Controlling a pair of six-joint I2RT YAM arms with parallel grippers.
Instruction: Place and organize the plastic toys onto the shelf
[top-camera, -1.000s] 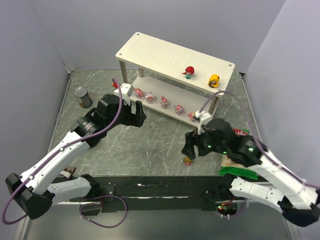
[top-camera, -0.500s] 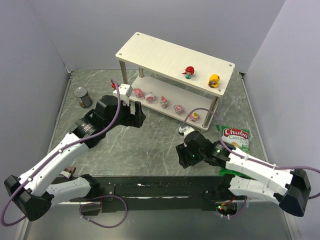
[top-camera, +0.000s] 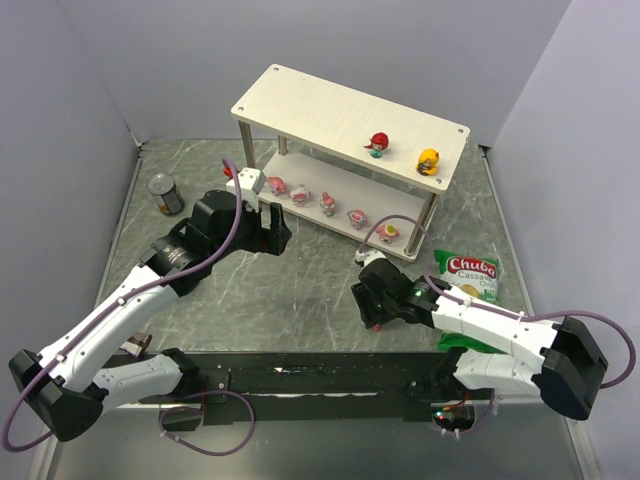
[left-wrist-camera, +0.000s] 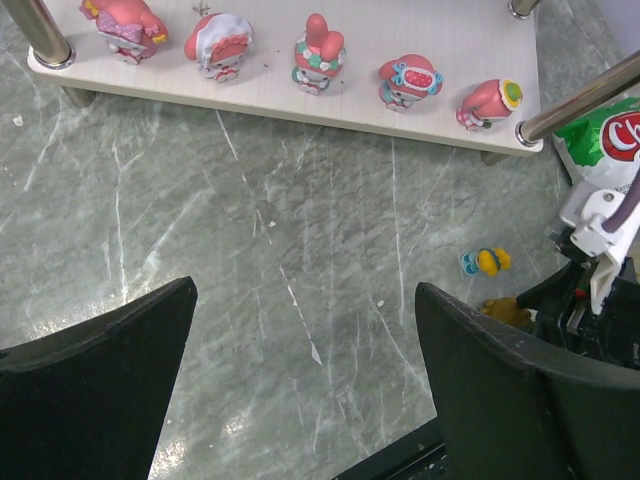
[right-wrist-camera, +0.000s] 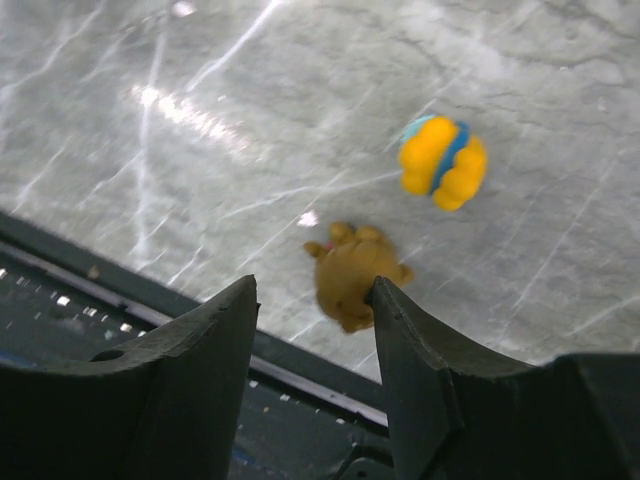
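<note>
The shelf (top-camera: 330, 105) stands at the back. A red toy (top-camera: 377, 144) and an orange-yellow toy (top-camera: 429, 160) stand on its top board. Five pink-and-white toys (left-wrist-camera: 318, 52) line the lower board (left-wrist-camera: 280, 95). A brown toy (right-wrist-camera: 350, 272) and a yellow-blue toy (right-wrist-camera: 440, 160) lie on the table near its front edge; they also show in the left wrist view, yellow-blue (left-wrist-camera: 485, 261) and brown (left-wrist-camera: 505, 311). My right gripper (right-wrist-camera: 312, 300) is open just over the brown toy, which touches its right finger. My left gripper (left-wrist-camera: 305, 330) is open and empty above the table before the shelf.
A green chips bag (top-camera: 470, 275) lies beneath the right arm. A metal can (top-camera: 166, 194) stands at the far left. A black rail (top-camera: 320, 380) runs along the table's front edge, just in front of the brown toy.
My right arm has lowered its gripper onto the spot of the brown toy, uncovering more of the chips bag. The left arm has not moved.
</note>
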